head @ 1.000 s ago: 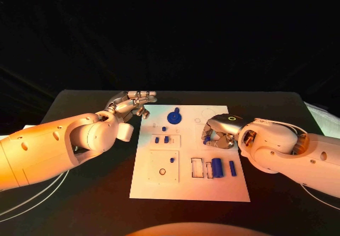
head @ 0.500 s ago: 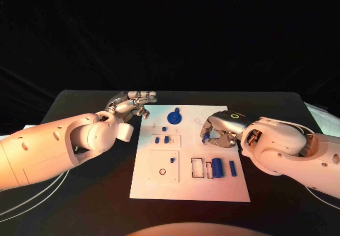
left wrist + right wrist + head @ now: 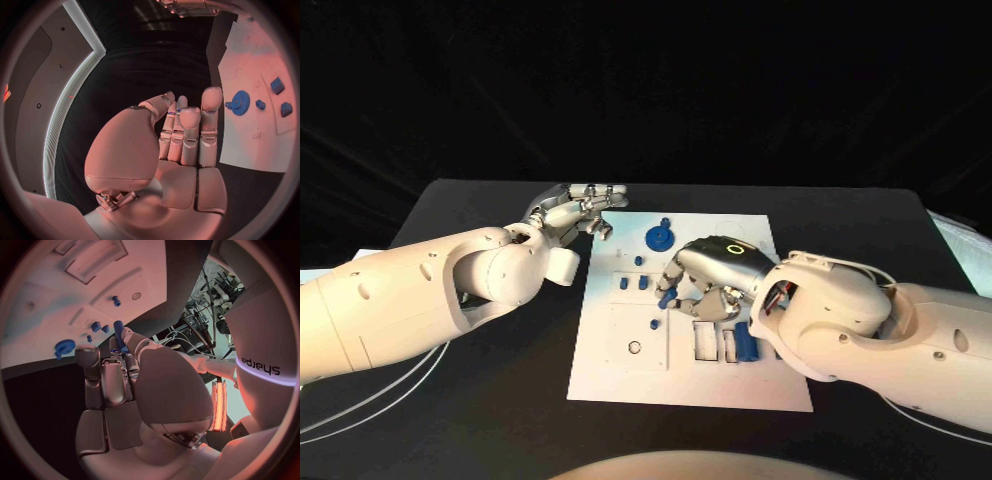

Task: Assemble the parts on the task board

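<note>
Now the right hand [image 3: 701, 285] hovers over the middle of the white board [image 3: 625, 375], its fingers [image 3: 100, 371] curled in around a small blue peg [image 3: 119, 335] — a short, dark-blue cylinder pinched near the fingertips. In the right wrist view the peg's long axis runs roughly in line with the fingers, its free end pointing out toward the board. In the head view only a blue tip [image 3: 668, 297] shows below the hand, just beside the pair of small blue blocks [image 3: 635, 284] that stand in the board's upper left panel.

The relation that matters is peg to seat: the hand hangs between that upper left panel and the slotted panel holding the blue cylinder [image 3: 744, 344] lying on its side, and which hole the peg is meant for cannot be told. A small blue stud [image 3: 652, 323] sits lower on the left panel, close to the peg tip.

The left hand [image 3: 574, 212] lies well apart, at the board's far left corner over the black worktop [image 3: 473, 420], fingers [image 3: 187, 131] held straight and close together, holding nothing. The blue gear [image 3: 659, 237] stands near it at the board's far end. The right hand is much nearer the open seats — judged the working hand for the coming placement.
</note>
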